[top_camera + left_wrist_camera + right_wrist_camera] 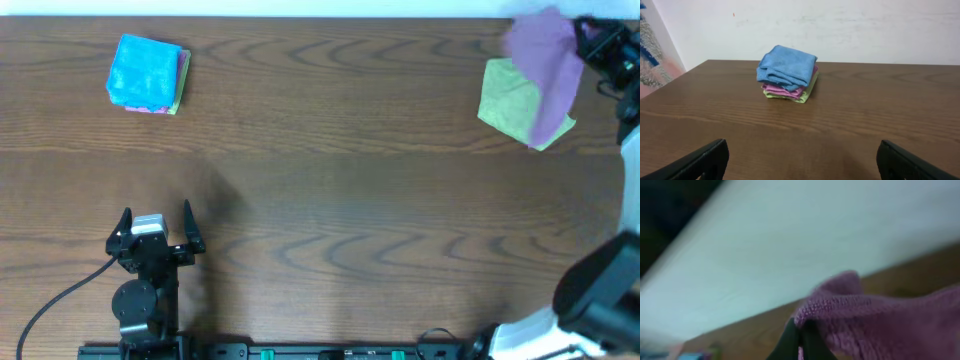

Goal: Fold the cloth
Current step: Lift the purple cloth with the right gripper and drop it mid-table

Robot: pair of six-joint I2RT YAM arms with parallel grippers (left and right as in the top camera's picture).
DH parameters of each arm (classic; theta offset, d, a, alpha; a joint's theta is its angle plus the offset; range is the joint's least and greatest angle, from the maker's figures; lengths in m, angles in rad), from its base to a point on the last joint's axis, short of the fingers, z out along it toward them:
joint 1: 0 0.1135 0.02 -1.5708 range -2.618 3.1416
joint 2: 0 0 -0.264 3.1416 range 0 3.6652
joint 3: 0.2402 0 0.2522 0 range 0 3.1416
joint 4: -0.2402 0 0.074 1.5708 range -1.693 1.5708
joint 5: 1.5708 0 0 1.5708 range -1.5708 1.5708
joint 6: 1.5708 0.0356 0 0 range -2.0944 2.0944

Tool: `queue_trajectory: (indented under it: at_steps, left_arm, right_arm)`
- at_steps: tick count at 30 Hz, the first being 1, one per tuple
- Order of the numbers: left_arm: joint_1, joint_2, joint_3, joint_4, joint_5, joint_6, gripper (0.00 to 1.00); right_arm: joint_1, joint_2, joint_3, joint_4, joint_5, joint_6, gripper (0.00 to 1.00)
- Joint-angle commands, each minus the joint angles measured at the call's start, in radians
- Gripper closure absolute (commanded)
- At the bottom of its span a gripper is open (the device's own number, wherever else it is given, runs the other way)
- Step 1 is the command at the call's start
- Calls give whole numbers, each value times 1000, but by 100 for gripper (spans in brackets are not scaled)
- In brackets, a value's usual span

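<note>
My right gripper (pixel 588 42) at the table's far right corner is shut on a purple cloth (pixel 545 70) and holds it lifted; the cloth hangs over a green cloth (pixel 508 98) lying on the table. In the right wrist view the closed fingers (pixel 801 339) pinch the purple cloth's edge (pixel 880 325). My left gripper (pixel 155 226) is open and empty near the front left, above the bare table (pixel 805 145).
A stack of folded cloths, blue on top of pink and green (pixel 148 75), sits at the far left; it also shows in the left wrist view (pixel 787 74). A black cable (pixel 60 300) runs from the left gripper's wrist. A white wall backs the table.
</note>
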Motion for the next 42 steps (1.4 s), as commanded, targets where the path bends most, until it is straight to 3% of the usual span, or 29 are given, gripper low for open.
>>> queue_trajectory:
  at_steps: [1, 8, 13, 17, 20, 25, 28, 35, 39, 42]
  left_arm:
    - [-4, -2, -35, -21, -25, -11, 5]
    - [-4, -2, -35, -21, -25, -11, 5]
    - [-4, -2, -35, -21, -25, -11, 5]
    - [-4, -2, -35, -21, -25, -11, 5]
    - [-4, -2, -35, -21, -25, -11, 5]
    - [-4, -2, -35, -21, -25, -11, 5]
    - [-4, -2, -35, -21, -25, -11, 5]
    - [-4, -2, -35, -21, -25, -11, 5]
    - [-4, -2, -35, -21, -25, -11, 4]
    - [-4, -2, -35, -21, -25, -11, 5]
  right_arm:
    - [100, -97, 23, -40, -116, 5, 98]
    - [420, -248, 23, -294, -211, -93, 98]
    - [507, -344, 23, -512, -177, -198, 98]
    - [496, -447, 23, -727, 69, -259, 98]
    - [495, -563, 23, -890, 395, -265, 99]
    - [490, -678, 23, -988, 717, -262, 98]
    - [490, -695, 23, -1004, 792, -233, 98]
    - [498, -572, 23, -971, 643, -211, 98]
    - [548, -417, 23, -827, 269, -218, 99]
    - [588, -325, 23, -709, -134, -349, 98]
